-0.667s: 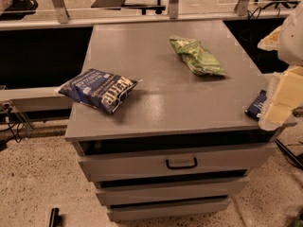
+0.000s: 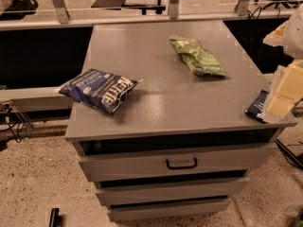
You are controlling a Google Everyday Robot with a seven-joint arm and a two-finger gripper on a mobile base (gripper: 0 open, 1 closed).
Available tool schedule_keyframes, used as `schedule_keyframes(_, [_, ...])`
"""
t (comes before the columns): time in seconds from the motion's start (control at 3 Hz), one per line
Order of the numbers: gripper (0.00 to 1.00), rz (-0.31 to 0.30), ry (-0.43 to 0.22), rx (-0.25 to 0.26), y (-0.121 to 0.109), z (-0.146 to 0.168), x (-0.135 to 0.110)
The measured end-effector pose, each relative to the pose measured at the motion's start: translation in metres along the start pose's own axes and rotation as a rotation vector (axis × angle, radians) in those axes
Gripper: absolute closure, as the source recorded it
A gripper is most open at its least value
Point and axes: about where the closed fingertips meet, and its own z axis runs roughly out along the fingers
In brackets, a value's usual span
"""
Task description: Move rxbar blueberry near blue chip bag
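The grey drawer cabinet (image 2: 189, 103) serves as the work surface, its top carrying everything. The blue chip bag (image 2: 99, 90) lies flat near the front left corner, marking where the bar should end up. The green chip bag (image 2: 196, 56) rests toward the back right, out of the direct line between them. The pale gripper (image 2: 277, 109) hangs at the right edge, directly over the rxbar blueberry (image 2: 257, 105), probably to pick it up; it has not closed on the bar. The bar sits at the front right corner, well apart from the blue bag.
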Motion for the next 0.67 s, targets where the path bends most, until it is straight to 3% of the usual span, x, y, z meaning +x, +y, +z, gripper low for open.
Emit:
schedule_keyframes(0.33, [0.00, -0.012, -0.003, 0.057, -0.030, 0.005, 0.020])
schedule_keyframes(0.67, [0.00, -0.103, -0.059, 0.064, -0.060, 0.011, 0.044])
